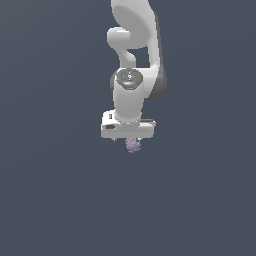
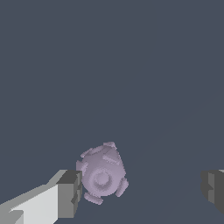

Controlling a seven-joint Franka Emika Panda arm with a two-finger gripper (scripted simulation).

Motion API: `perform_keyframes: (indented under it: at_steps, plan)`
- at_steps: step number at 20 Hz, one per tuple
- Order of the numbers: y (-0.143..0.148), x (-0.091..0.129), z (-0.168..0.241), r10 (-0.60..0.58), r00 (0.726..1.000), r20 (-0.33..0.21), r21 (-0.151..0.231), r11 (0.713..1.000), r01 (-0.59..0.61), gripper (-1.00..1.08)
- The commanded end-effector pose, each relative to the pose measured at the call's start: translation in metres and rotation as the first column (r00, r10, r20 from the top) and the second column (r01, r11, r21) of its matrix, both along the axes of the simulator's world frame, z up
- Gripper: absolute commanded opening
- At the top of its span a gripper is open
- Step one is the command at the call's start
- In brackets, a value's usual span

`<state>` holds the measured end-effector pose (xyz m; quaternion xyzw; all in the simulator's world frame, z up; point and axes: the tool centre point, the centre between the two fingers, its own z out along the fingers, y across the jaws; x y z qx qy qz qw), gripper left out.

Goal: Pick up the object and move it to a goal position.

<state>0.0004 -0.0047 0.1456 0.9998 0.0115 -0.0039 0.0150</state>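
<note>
Currently the gripper [image 2: 140, 188] is spread wide with nothing in it. In the wrist view the object [image 2: 102, 173] sits between the fingers [image 2: 70, 192] but well off-centre: hard against one dark pad, maybe touching it, with a big gap to the other pad. In the exterior view the object [image 1: 132, 144] shows just below the white gripper [image 1: 128, 135], low under the palm; I can't tell from either view whether the fingertips are down to the level of its middle.

Step in hand looks like the grasp, not yet made. To do it well:
- Shift sideways toward the near pad first, so the lump is centred. Closing as is would likely have one pad shove it along the tabletop before the other arrives.
- Confirm depth before closing; pads should meet its widest part, not the top.
- Bumpy, roundish surface: expect point contact on the knobs, so it may roll or twist. Close slowly, then lift straight up.

No goal marker visible in either view.
</note>
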Motion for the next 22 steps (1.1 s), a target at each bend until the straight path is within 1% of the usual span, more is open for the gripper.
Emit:
perform_keyframes:
  at_steps: [1, 13, 17, 22]
  plan:
    - [0.000, 0.000, 0.000, 0.000, 1.000, 0.000, 0.000, 1.000, 0.000, 1.00]
    - [0.001, 0.011, 0.010, 0.036, 0.999, 0.028, 0.006, 0.999, -0.037, 1.00]
    - [0.001, 0.009, 0.007, 0.042, 0.999, 0.025, 0.006, 0.999, -0.042, 1.00]
    - [0.005, 0.003, -0.001, 0.084, 0.996, 0.023, 0.008, 0.996, -0.085, 1.00]
